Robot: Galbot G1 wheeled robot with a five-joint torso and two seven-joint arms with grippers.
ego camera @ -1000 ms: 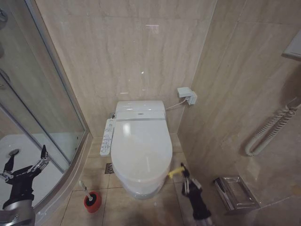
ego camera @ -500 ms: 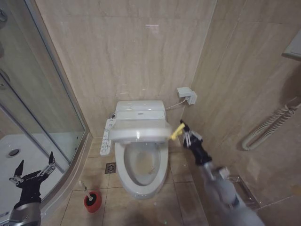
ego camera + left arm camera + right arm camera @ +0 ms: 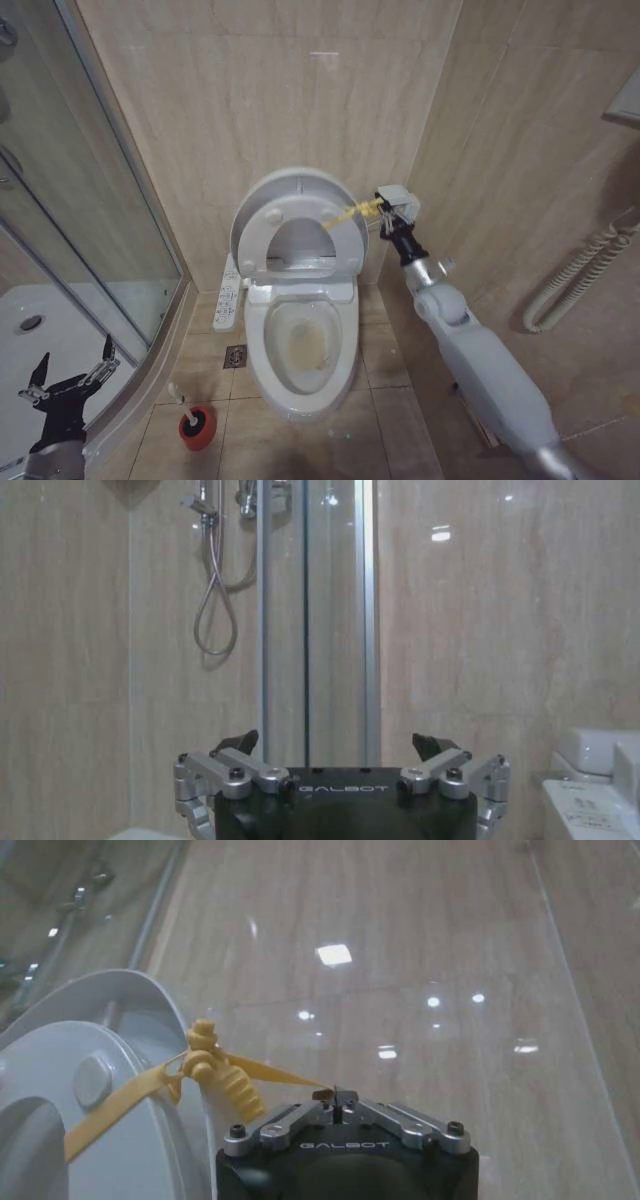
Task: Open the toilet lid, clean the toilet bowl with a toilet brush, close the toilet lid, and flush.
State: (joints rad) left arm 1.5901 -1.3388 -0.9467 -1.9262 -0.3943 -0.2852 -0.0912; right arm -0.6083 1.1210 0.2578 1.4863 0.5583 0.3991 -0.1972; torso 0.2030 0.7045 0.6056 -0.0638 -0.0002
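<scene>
The toilet lid [image 3: 290, 195] stands upright against the back wall, and the seat ring seems to be raised with it. My right gripper [image 3: 385, 212] is beside the lid's top right edge, shut on the yellow strap [image 3: 350, 212]. The right wrist view shows the strap [image 3: 225, 1076] pinched in my right gripper [image 3: 337, 1104] next to the lid [image 3: 90, 1035]. The toilet bowl [image 3: 300, 345] lies open, yellowish inside. On the floor to its left the toilet brush [image 3: 180, 400] stands in its red cup [image 3: 197, 427]. My left gripper [image 3: 70, 372] hangs open at the lower left, holding nothing.
A glass shower enclosure [image 3: 90, 200] curves along the left. The button panel [image 3: 227, 298] juts from the bowl's left side. A white wall box [image 3: 395, 195] sits just behind my right gripper. A corrugated hose [image 3: 575, 280] hangs on the right wall, and a floor drain [image 3: 233, 356] lies left of the bowl.
My right gripper, holding the yellow strap, swung up and back and brought the lid from flat on the bowl to upright. My left arm sank slightly at the lower left.
</scene>
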